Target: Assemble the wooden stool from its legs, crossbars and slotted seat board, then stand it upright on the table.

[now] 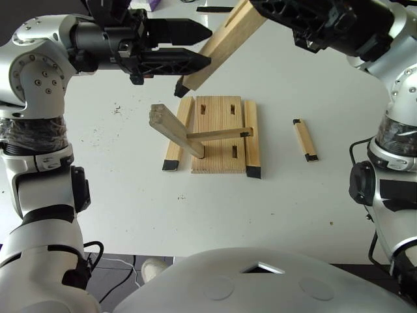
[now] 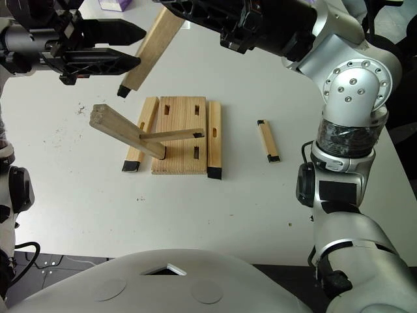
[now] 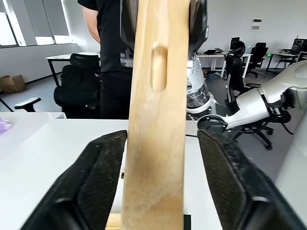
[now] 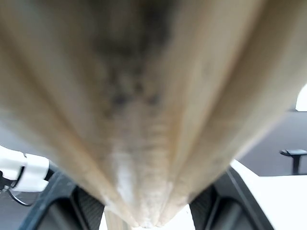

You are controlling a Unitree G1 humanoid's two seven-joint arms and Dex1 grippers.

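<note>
Slotted leg (image 3: 158, 110) between parted left end effector (image 3: 163, 143)

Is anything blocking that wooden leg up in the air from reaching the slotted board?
Nothing visible. The raised leg, held by the right claw, hangs tilted above the seat board, whose rear slots lie open. The fitted leg and crossbar crowd only its front half.

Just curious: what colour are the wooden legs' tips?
Black tips, clearest in the left eye view.
</note>
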